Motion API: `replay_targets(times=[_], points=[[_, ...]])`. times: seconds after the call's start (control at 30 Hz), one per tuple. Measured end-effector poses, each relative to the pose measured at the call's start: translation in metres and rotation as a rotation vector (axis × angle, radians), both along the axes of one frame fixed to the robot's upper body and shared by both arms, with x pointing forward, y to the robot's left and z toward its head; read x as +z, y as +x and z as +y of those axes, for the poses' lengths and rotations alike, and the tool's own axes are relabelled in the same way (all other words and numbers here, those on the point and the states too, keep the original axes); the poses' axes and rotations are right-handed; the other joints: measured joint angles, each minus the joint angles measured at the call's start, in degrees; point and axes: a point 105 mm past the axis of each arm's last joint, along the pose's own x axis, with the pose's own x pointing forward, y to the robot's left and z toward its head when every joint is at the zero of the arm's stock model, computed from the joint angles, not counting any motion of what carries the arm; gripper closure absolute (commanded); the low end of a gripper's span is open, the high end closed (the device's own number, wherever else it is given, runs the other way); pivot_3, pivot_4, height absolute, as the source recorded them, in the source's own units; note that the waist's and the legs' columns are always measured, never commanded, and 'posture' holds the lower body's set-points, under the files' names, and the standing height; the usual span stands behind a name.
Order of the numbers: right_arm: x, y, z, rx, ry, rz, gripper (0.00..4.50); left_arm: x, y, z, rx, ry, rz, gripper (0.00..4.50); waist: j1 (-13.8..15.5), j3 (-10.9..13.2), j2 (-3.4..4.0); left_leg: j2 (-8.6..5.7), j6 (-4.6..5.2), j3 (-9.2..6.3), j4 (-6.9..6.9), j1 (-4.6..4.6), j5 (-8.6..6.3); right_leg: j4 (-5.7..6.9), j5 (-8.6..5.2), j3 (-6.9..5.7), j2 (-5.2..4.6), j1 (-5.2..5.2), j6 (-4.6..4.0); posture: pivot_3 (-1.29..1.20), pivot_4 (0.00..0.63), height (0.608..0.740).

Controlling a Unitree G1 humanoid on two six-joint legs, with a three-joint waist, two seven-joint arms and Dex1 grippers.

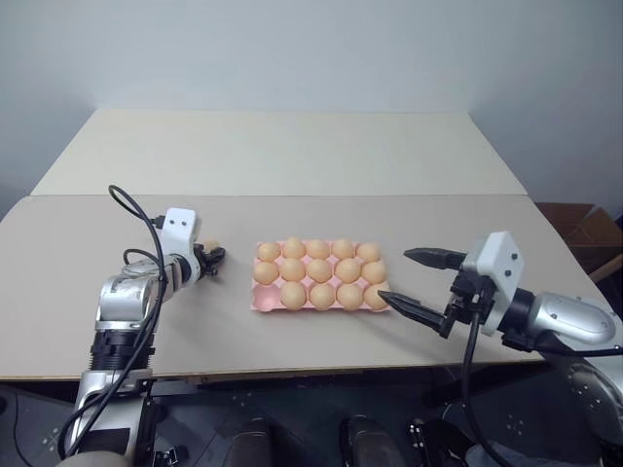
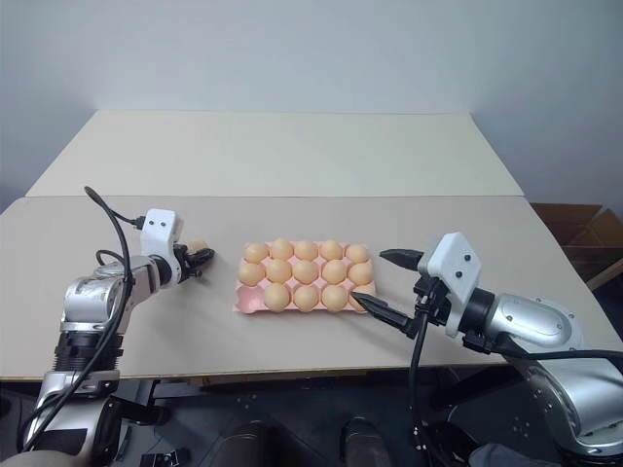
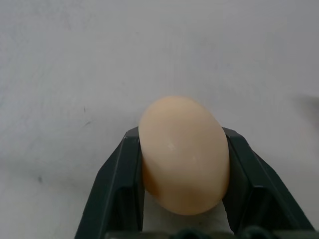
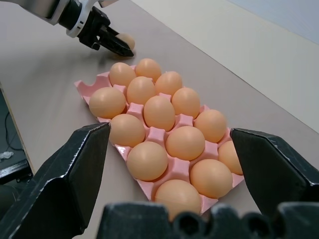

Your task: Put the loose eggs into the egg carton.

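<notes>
The right pincer (image 1: 414, 282) hangs nearest, over the near right part of the table (image 1: 292, 156), its fingers spread wide and empty, their tips just off the right end of the carton (image 1: 261, 297). The carton sits mid-table; fourteen eggs can be counted in it, and the one bare cup looks to be at its near left corner, where the rim is scalloped. To the left of the carton, well apart from it, the left pincer (image 1: 211, 255) is low at the table with its fingers drawn in on either side of a loose egg (image 3: 183, 154); the wrist view shows the egg seated between both pads, touching them. So the step in hand seems to be the pick-up of the last loose egg. Next would be a lift clear of the table, a short carry right to the bare cup, and a gentle lowering before release, since the neighbouring eggs stand close. Whether the egg has left the table cannot be told. The carton's near right corner is partly covered by the right pincer's finger.
</notes>
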Motion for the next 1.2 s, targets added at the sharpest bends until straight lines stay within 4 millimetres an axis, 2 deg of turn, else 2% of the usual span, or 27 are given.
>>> replay_targets(times=[0.1,0.17,0.23,0.3,0.37,0.43,0.57,0.7,0.87,0.97,1.1,1.2], points=[[0.000,0.000,-0.001,-0.012,0.001,-0.001,0.00,0.017,-0.013,-0.008,-0.164,0.033,-0.068,2.82,-0.3,0.0,0.00,0.03,-0.01,0.01,-0.03,-0.05,-0.01,-0.02,-0.01,0.02,0.00,-0.08,-0.01,0.00,0.150,0.740],[-0.001,0.001,-0.002,-0.021,0.003,-0.001,0.00,0.038,-0.030,-0.027,-0.378,0.031,-0.136,2.82,-0.3,0.0,0.02,0.04,-0.01,0.05,-0.04,-0.04,-0.01,0.01,-0.04,0.00,-0.04,-0.09,-0.08,0.00,0.150,0.740],[0.000,0.001,-0.002,-0.025,0.004,-0.003,0.00,0.049,-0.047,-0.048,-0.558,0.026,-0.171,2.82,-0.2,0.0,0.03,0.02,-0.01,0.05,-0.04,0.00,-0.01,-0.01,-0.05,0.00,-0.06,-0.02,-0.08,0.00,0.150,0.740],[0.000,0.001,-0.002,-0.029,0.008,-0.006,0.00,0.047,-0.063,-0.068,-0.719,0.019,-0.155,2.82,0.1,0.0,0.04,0.02,0.00,0.08,-0.01,0.01,0.00,-0.01,-0.05,0.01,-0.06,-0.01,-0.08,0.00,0.150,0.740],[0.000,0.001,-0.001,-0.030,0.011,-0.008,0.00,0.033,-0.078,-0.083,-0.846,0.009,-0.096,2.82,0.2,0.0,0.03,0.02,0.00,0.09,0.04,0.01,0.00,-0.01,-0.07,0.02,-0.04,0.00,-0.12,0.00,0.150,0.740],[0.000,0.001,-0.001,-0.033,0.012,-0.009,0.00,0.024,-0.085,-0.087,-0.905,0.015,-0.051,2.82,0.2,0.0,0.03,0.03,0.00,0.07,0.06,0.00,0.01,0.02,-0.18,0.02,-0.01,-0.03,-0.30,0.00,0.150,0.740],[0.000,-0.001,0.001,-0.031,0.013,-0.012,0.00,0.024,-0.083,-0.087,-0.921,0.061,-0.046,2.82,0.2,0.0,0.03,0.03,0.01,0.04,0.04,0.00,0.00,0.03,-0.06,0.01,0.02,-0.03,-0.08,0.00,0.150,0.740],[0.000,-0.002,0.001,-0.040,0.016,-0.018,0.00,0.018,-0.082,-0.090,-0.926,0.072,-0.020,1.56,0.2,0.0,0.03,0.02,0.01,0.05,0.04,-0.03,0.00,-0.01,-0.06,0.02,0.01,-0.03,-0.05,0.00,0.150,0.740],[0.001,-0.001,0.001,-0.046,0.016,-0.021,0.00,0.023,-0.082,-0.089,-0.931,0.058,-0.027,0.02,0.1,0.0,0.03,0.03,0.01,0.03,0.04,-0.03,0.00,0.00,-0.06,0.01,0.02,-0.04,-0.05,0.00,0.150,0.740],[0.001,-0.001,0.001,-0.046,0.017,-0.023,0.00,0.033,-0.085,-0.075,-0.903,0.108,-0.063,0.02,-0.2,0.0,0.03,0.07,0.01,0.02,0.00,0.01,0.00,0.01,-0.06,0.04,0.04,-0.05,-0.06,0.00,0.150,0.740],[0.001,-0.001,0.001,-0.035,0.016,-0.020,0.00,0.043,-0.093,-0.039,-0.817,0.160,-0.115,0.02,-0.6,0.0,0.05,0.10,0.01,-0.04,-0.03,0.03,0.00,0.02,-0.09,0.02,0.03,-0.05,-0.10,0.00,0.150,0.740],[0.002,0.001,0.000,-0.011,0.020,-0.025,0.00,0.053,-0.102,-0.015,-0.754,0.127,-0.174,0.02,-0.5,0.0,0.06,0.10,0.00,-0.03,-0.01,0.03,0.00,0.00,-0.11,0.02,-0.01,-0.06,-0.13,0.00,0.150,0.740]])
